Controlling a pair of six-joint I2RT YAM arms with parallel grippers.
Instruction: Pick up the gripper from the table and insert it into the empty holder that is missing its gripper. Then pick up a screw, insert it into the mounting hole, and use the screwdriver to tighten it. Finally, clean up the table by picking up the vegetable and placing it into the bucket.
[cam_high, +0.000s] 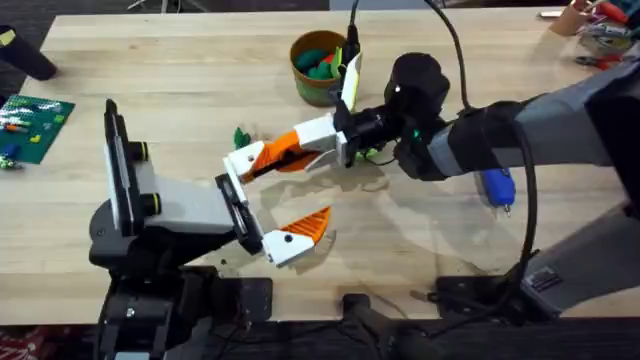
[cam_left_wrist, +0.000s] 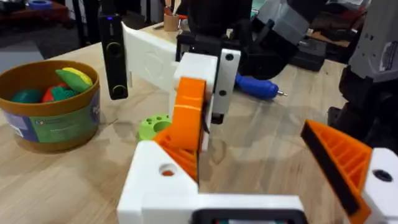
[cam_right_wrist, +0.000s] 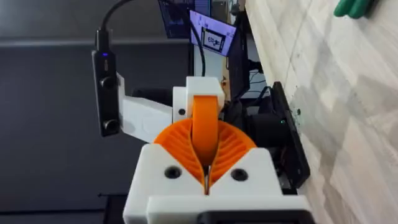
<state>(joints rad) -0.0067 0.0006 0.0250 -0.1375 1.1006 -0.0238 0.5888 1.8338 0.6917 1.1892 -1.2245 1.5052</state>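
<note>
One pale wooden plank table (cam_high: 200, 70) carries the whole scene. A green toy-brick board (cam_high: 35, 125) lies at its left edge and clutter sits at the far right corner. The left wrist view shows a dim workshop behind, with dark equipment and another bench.

The left gripper (cam_high: 275, 200) reaches from the lower left towards the table's middle, its body level. Its jaws are spread wide and grasp nothing. One side carries an orange ribbed finger with a white base (cam_left_wrist: 348, 168). The other side is the holder, a small white angular plastic bracket (cam_left_wrist: 158, 180), with the mounting hole, a small dark round opening (cam_left_wrist: 166, 169), on its top face.

The right gripper (cam_high: 310, 145) stretches in from the right, across the middle. Its pads (cam_right_wrist: 233, 146) are clamped tight on the gripper, an orange ribbed wedge-shaped plastic finger (cam_left_wrist: 186, 118). The wedge's lower end touches the holder; whether it is seated I cannot tell.

A blue-handled screwdriver (cam_high: 497, 188) lies beside the right arm. A small round green plastic part with holes (cam_left_wrist: 154, 126) lies on the wood just beyond the holder.

The small round bucket with a yellow-ochre rim and olive-brown sides (cam_high: 318, 65) stands at the far middle of the table. It holds yellow, green, red and teal toy pieces.
</note>
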